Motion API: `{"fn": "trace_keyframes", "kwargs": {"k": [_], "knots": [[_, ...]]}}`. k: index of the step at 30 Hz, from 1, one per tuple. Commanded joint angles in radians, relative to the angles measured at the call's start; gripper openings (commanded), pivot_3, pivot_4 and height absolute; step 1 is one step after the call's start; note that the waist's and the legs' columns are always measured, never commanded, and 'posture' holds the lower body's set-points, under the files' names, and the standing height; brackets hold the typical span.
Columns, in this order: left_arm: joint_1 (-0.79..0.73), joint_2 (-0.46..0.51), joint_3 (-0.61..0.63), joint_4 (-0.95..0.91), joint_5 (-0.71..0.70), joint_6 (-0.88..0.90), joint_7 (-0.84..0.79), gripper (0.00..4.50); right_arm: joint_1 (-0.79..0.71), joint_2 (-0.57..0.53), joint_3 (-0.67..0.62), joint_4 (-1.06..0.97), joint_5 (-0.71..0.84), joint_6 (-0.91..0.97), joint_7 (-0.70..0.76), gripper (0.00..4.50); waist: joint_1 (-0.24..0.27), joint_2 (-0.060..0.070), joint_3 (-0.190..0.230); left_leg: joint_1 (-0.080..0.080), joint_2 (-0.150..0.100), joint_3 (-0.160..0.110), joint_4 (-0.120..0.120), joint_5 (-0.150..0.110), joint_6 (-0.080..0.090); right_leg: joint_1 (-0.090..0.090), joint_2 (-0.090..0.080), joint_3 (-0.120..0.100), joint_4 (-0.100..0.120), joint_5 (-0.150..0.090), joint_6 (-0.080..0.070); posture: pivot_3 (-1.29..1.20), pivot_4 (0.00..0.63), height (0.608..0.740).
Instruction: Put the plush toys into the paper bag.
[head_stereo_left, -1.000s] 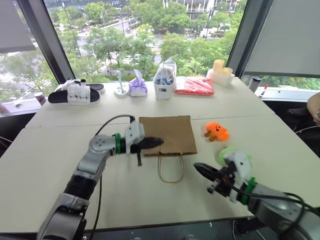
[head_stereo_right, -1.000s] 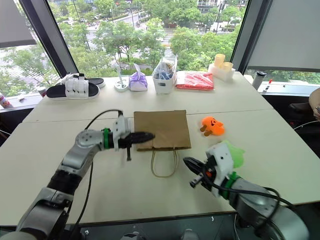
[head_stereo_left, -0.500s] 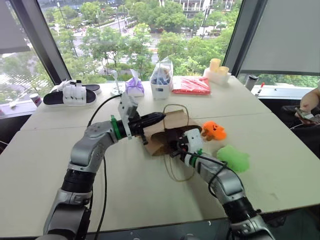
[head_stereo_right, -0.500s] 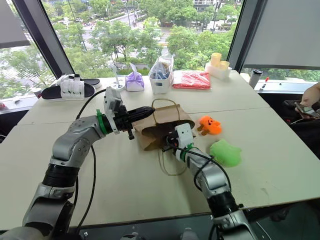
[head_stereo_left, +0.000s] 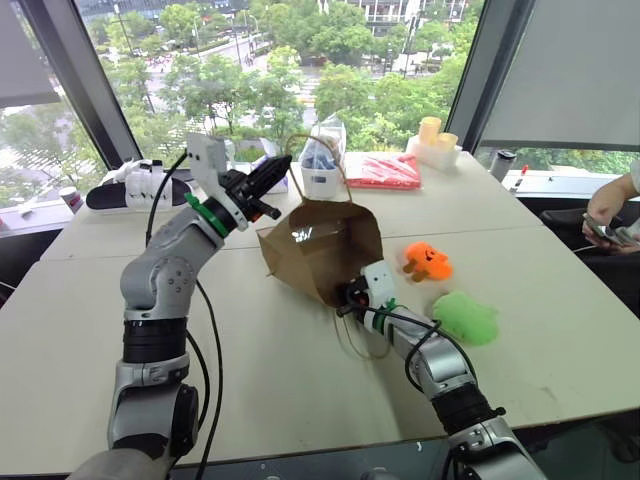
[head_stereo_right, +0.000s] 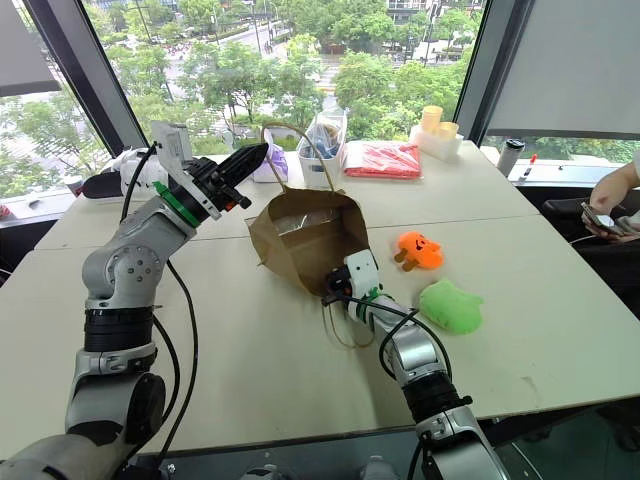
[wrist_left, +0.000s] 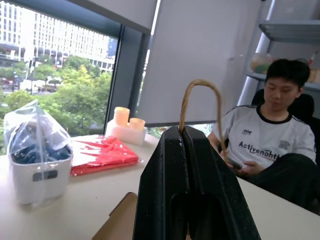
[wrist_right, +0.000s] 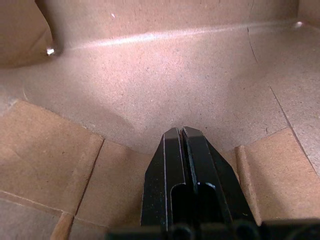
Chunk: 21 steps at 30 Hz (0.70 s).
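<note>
Since half a second ago the left gripper (head_stereo_left: 276, 172) has risen toward the upper left of the frame, lifting the paper bag (head_stereo_left: 322, 248) by one cord handle (wrist_left: 201, 102) so that the bag, which lay slumped on the table (head_stereo_left: 250, 360), now hangs tilted with its mouth opened toward the camera. Its black fingers are pressed together with the tan cord caught between them, the loop standing up above the fingertips in the left wrist view. Reaching in from the lower right, the right gripper (wrist_right: 182, 131) is inside the bag's mouth near the frame's centre, fingers together and empty against the brown paper floor of the bag; the second handle (head_stereo_left: 352, 343) trails loose on the table under that arm. Both plush toys sit outside the bag on the table: the orange toy (head_stereo_left: 428, 262) just right of the bag, the green toy (head_stereo_left: 466, 318) below and right of it, near the right forearm. Along the far edge, by the window, stand a white tub with a clear bag of blue items (head_stereo_left: 323, 160), a red packet (head_stereo_left: 384, 171), pale yellow cups (head_stereo_left: 437, 143) and a black-and-white sandal (head_stereo_left: 135, 187). At the right sits a person (wrist_left: 274, 135) whose white shirt reads "Activenoht".
</note>
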Motion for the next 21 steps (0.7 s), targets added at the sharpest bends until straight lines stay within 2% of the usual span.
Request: {"fn": "trace_keyframes", "kwargs": {"k": [1,4,9,12,13,16,17,21], "knots": [[0.056,0.005,-0.036,-0.06,-0.004,-0.009,-0.043,0.01,0.025,-0.008,-0.048,-0.144,0.035,0.065,0.006,0.0,0.001,0.0,0.0,0.0,0.0,0.0,0.0,0.0,0.0,0.0,0.0,0.0,0.0,0.0,0.0,0.0,0.15,0.74],[0.111,0.002,-0.07,-0.089,-0.005,-0.008,-0.073,0.01,0.048,-0.021,-0.092,-0.3,0.082,0.159,0.002,0.0,0.001,0.0,0.0,-0.001,0.0,0.0,0.0,0.0,0.0,0.0,0.0,0.0,0.0,0.0,0.0,0.0,0.15,0.74],[0.167,-0.002,-0.095,-0.126,-0.011,-0.015,-0.086,0.01,0.192,-0.138,-0.255,-0.753,0.219,0.438,-0.007,0.0,0.01,0.0,0.0,-0.004,0.0,-0.002,0.0,0.0,0.0,-0.002,0.0,0.0,-0.001,0.0,0.0,0.0,0.15,0.74],[0.181,0.004,-0.095,-0.145,-0.015,-0.01,-0.092,0.01,0.266,-0.191,-0.333,-0.892,0.265,0.547,-0.026,0.0,0.008,0.0,0.0,-0.005,-0.001,-0.002,0.0,0.0,0.0,-0.001,0.0,0.0,-0.003,0.0,0.0,0.0,0.15,0.74],[0.184,0.006,-0.094,-0.151,-0.019,-0.007,-0.094,0.0,0.292,-0.206,-0.372,-0.931,0.289,0.584,-0.028,0.52,0.005,0.0,0.0,-0.004,-0.001,-0.002,0.0,0.0,0.0,-0.001,0.0,0.0,-0.003,0.0,0.0,0.0,0.15,0.74],[0.192,0.011,-0.094,-0.169,-0.031,0.004,-0.104,0.0,0.393,-0.286,-0.506,-1.04,0.34,0.68,-0.006,1.72,0.006,0.0,0.0,-0.004,0.0,-0.001,0.0,0.0,0.0,-0.001,0.0,0.0,-0.002,0.0,0.0,0.0,0.15,0.74],[0.194,0.012,-0.095,-0.173,-0.033,0.006,-0.106,0.0,0.413,-0.307,-0.526,-1.053,0.342,0.694,-0.006,2.35,0.007,0.0,0.0,-0.004,0.0,-0.001,0.0,0.0,0.0,-0.001,0.0,0.0,-0.002,0.0,0.0,0.0,0.15,0.74],[0.201,0.014,-0.099,-0.187,-0.042,0.013,-0.109,0.0,0.493,-0.367,-0.544,-1.029,0.31,0.669,0.001,4.29,0.007,0.0,0.0,-0.004,0.0,0.0,0.001,0.0,0.0,-0.001,0.0,0.0,-0.003,0.0,0.0,0.0,0.15,0.74]]}}
